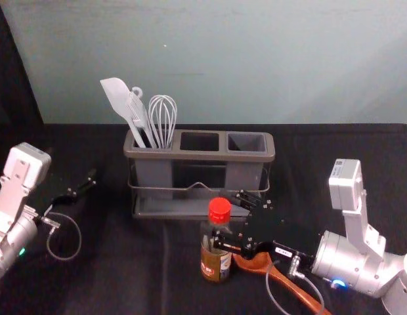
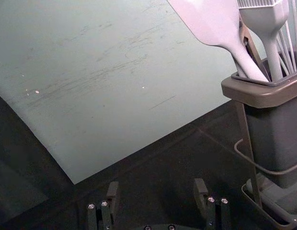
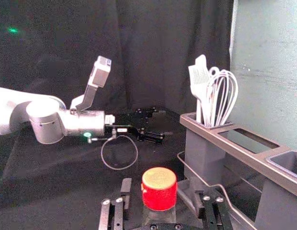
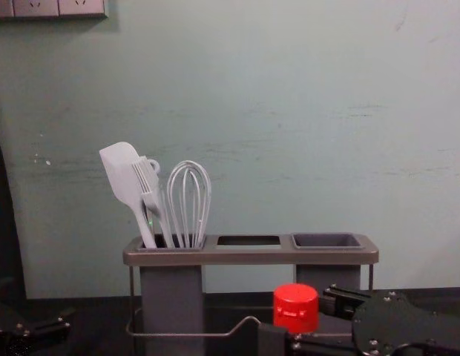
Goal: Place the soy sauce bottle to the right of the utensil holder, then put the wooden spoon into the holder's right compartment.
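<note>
Wall (image 1: 256, 59) behind utensil holder (image 1: 200, 156) was softly lit; faint shadow crossed it, rightward; cloth (image 1: 125, 262) beneath holder read dark.

The soy sauce bottle (image 1: 216, 264) stands upright on the table (image 1: 111, 269), between the fingers of the right gripper (image 1: 222, 219). Just before that gripper lies the wooden spoon (image 1: 259, 264), bowl beside the bottle, handle running nearer the robot and to the right. Behind the gripper is the utensil holder (image 1: 203, 156), reaching off to its left: right compartment (image 1: 246, 142) straight behind, middle compartment (image 1: 200, 141) behind and left, left compartment (image 1: 154, 173) farthest left, with spatula (image 1: 118, 97), brush (image 1: 137, 113) and whisk (image 1: 163, 118) in it. Behind everything rises the wall (image 1: 256, 59).
</note>
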Action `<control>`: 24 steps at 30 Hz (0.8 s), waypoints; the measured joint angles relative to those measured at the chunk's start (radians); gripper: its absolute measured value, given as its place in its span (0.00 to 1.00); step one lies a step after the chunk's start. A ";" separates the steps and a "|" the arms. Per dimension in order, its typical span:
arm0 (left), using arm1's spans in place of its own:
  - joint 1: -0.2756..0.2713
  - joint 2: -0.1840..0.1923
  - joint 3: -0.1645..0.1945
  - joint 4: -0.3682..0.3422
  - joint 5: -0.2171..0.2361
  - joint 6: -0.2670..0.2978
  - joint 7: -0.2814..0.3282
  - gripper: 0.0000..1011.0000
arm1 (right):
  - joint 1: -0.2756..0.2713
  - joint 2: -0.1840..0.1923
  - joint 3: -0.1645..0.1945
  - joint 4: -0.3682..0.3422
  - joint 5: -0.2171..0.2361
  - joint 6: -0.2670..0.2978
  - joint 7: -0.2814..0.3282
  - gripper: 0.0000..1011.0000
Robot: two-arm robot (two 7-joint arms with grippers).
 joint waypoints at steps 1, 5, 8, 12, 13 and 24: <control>0.000 0.000 0.000 0.000 0.000 0.000 0.000 1.00 | 0.000 0.000 0.000 0.000 0.000 0.000 0.000 0.76; 0.000 0.000 0.000 0.000 0.000 0.000 0.000 1.00 | 0.000 0.000 0.000 0.000 0.000 0.000 0.000 0.65; 0.000 0.000 0.000 0.000 0.000 0.000 0.000 1.00 | 0.000 0.001 0.000 0.000 0.000 -0.001 0.000 0.55; 0.000 0.000 0.000 0.000 0.000 0.000 0.000 1.00 | 0.000 0.001 0.000 0.000 0.000 -0.001 0.000 0.41; 0.000 0.000 0.000 0.000 0.000 0.000 0.000 1.00 | 0.000 0.001 0.000 0.000 0.000 -0.001 0.000 0.39; 0.000 0.000 0.000 0.000 0.000 0.000 0.000 1.00 | 0.000 0.001 0.000 0.000 0.000 -0.001 0.000 0.38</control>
